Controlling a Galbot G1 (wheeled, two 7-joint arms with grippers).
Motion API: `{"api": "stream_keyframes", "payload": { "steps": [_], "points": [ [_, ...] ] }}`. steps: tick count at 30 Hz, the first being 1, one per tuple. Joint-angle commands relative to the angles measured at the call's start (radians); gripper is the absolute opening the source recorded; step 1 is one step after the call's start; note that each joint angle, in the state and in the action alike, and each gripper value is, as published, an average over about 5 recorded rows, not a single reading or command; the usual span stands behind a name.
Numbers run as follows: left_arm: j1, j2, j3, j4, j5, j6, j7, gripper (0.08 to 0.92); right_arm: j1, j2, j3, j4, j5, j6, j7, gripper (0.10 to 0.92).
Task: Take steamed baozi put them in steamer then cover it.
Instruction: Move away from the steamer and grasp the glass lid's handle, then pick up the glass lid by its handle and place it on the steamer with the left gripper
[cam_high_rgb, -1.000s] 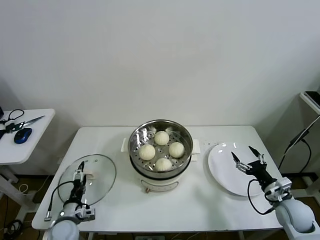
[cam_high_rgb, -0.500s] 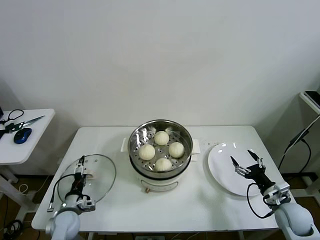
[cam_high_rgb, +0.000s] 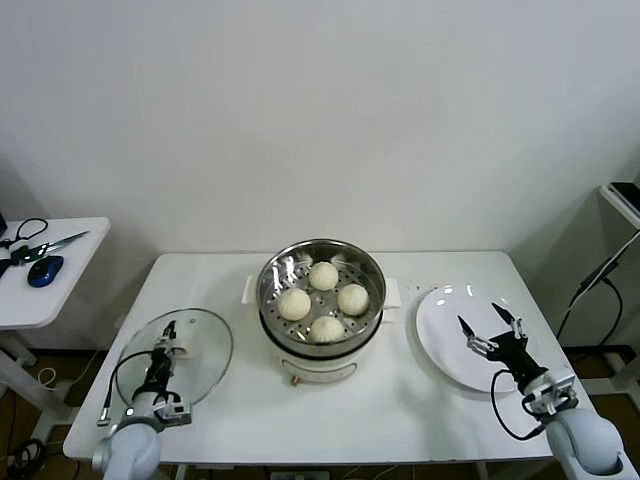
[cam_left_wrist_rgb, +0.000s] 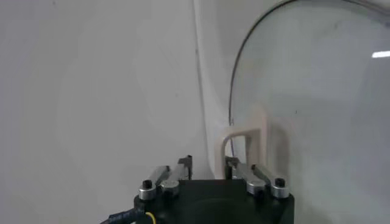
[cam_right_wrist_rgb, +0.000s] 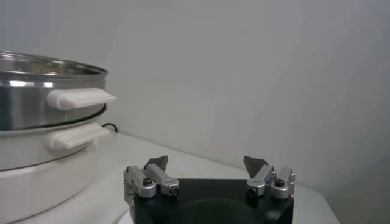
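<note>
The steamer (cam_high_rgb: 320, 362) stands mid-table, its steel pot (cam_right_wrist_rgb: 36, 91) uncovered, with several steamed baozi (cam_high_rgb: 323, 275) on the perforated tray. The cover (cam_high_rgb: 200, 345), a clear glass lid (cam_left_wrist_rgb: 317, 91), lies flat on the table at the left. My left gripper (cam_high_rgb: 162, 350) sits over its cream handle (cam_left_wrist_rgb: 247, 131). The jaws (cam_left_wrist_rgb: 208, 161) are half open about one leg of the handle, with a thin gap still on one side. My right gripper (cam_high_rgb: 488, 320) hovers open and empty over the white plate (cam_high_rgb: 445, 345); in the right wrist view it (cam_right_wrist_rgb: 206, 163) holds nothing.
A side table (cam_high_rgb: 60, 280) at the far left carries scissors and a blue mouse. The table's front edge runs close below both grippers. A wall stands behind the table.
The left gripper's jaws have narrowed from wide open around the cover's handle. The right gripper has drifted slightly toward the front over the plate, still open.
</note>
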Motion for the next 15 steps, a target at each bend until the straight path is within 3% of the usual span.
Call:
{"api": "stream_keyframes", "payload": {
  "steps": [1,8,15],
  "points": [
    [0.004,0.011,0.001,-0.015,-0.037,-0.007,0.003,0.333,0.001,0.004,0.004,-0.003,-0.014,0.005,-0.005,0.823],
    [0.075,0.042,0.009,-0.184,-0.095,0.015,0.009,0.161,0.005,0.003,0.006,-0.006,-0.013,0.011,-0.005,0.823],
    [0.201,0.106,0.004,-0.447,-0.152,0.153,0.015,0.15,0.017,-0.007,0.012,-0.018,-0.011,0.018,-0.006,0.823]
  ]
}}
